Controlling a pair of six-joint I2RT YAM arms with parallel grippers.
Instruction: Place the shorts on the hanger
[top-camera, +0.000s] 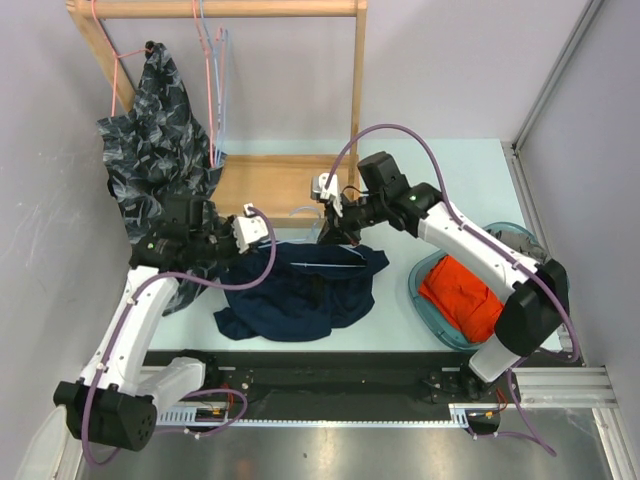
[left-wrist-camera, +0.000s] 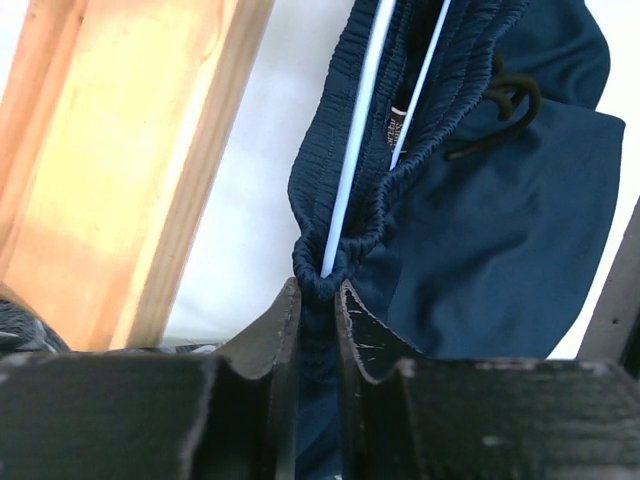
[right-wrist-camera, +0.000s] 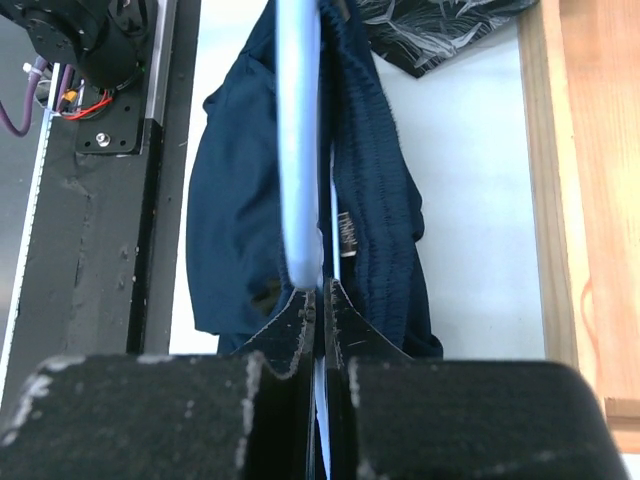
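The shorts (top-camera: 300, 295) lay spread between my two grippers, their waistband threaded by the hanger (top-camera: 330, 262). My left gripper (left-wrist-camera: 318, 300) stood narrowly parted around the bunched end of the waistband, the hanger's tip just beyond its fingertips. Whether those fingers (left-wrist-camera: 280, 340) pinched the fabric, I could not tell. My right gripper (right-wrist-camera: 320, 292) was clamped tight on the hanger near its hook, with the waistband just beside its fingers. A wooden rack (top-camera: 270, 185) stood beyond both.
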